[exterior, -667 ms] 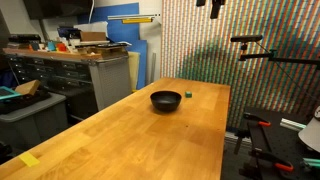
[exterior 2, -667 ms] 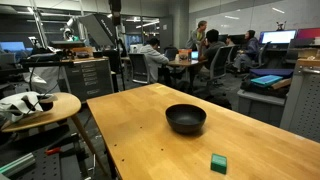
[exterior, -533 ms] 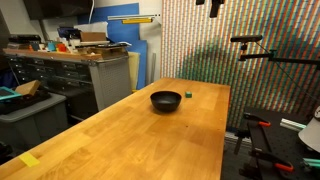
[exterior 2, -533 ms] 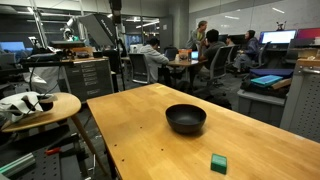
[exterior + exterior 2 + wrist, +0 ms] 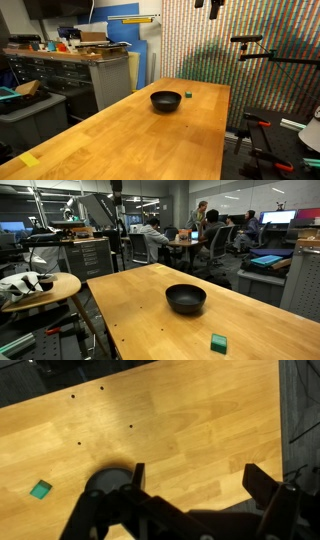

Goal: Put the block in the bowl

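Observation:
A small green block lies on the wooden table just beside the black bowl, apart from it. Both also show in an exterior view, the block near the table's front edge and the bowl behind it. In the wrist view the block lies at the left and the bowl is partly hidden by my gripper. My gripper is open and empty, high above the table. It shows at the top edge in both exterior views.
The long wooden table has dark screw holes in its top. A round side table with white objects stands beside it. Cabinets, a tripod arm and seated people at desks surround it.

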Tool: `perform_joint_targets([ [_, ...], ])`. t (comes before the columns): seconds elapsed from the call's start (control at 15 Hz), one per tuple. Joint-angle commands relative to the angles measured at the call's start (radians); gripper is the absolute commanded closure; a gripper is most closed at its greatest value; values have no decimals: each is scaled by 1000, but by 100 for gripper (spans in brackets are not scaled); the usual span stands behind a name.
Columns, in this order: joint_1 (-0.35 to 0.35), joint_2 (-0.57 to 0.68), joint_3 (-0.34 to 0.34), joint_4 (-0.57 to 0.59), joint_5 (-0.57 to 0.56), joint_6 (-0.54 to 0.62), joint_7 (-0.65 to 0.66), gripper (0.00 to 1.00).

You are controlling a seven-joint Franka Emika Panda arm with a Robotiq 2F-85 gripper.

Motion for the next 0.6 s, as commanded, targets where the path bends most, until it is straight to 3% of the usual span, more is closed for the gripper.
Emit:
perform_joint_targets([
  [0.0, -55, 46, 36, 12, -61, 59, 120, 0],
  [0.27, -106, 99, 23, 1, -131, 123, 223, 0],
  [0.53, -162, 146, -32, -14, -158, 153, 237, 0],
])
